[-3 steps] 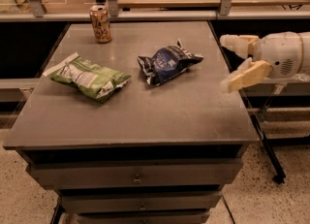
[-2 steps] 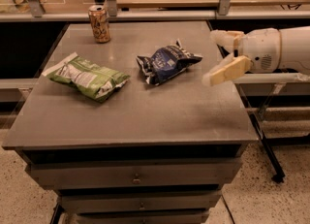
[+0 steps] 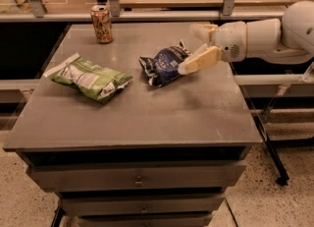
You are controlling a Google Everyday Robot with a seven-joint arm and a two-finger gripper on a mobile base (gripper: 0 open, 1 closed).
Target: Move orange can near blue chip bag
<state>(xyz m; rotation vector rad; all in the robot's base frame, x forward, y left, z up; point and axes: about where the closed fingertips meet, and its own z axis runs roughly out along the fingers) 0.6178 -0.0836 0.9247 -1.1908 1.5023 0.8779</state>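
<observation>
Gripper (image 3: 196,46) has swung in from the right edge and now hangs open and empty over the right end of the blue bag (image 3: 164,65). The can (image 3: 101,23) stands upright at far left of the surface (image 3: 171,118), untouched; the reach continues toward the blue bag.

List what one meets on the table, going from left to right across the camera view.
First the green chip bag → blue chip bag → open pincer at that bag's right end. The orange can, farther back, overlaps the green bag's span.
</observation>
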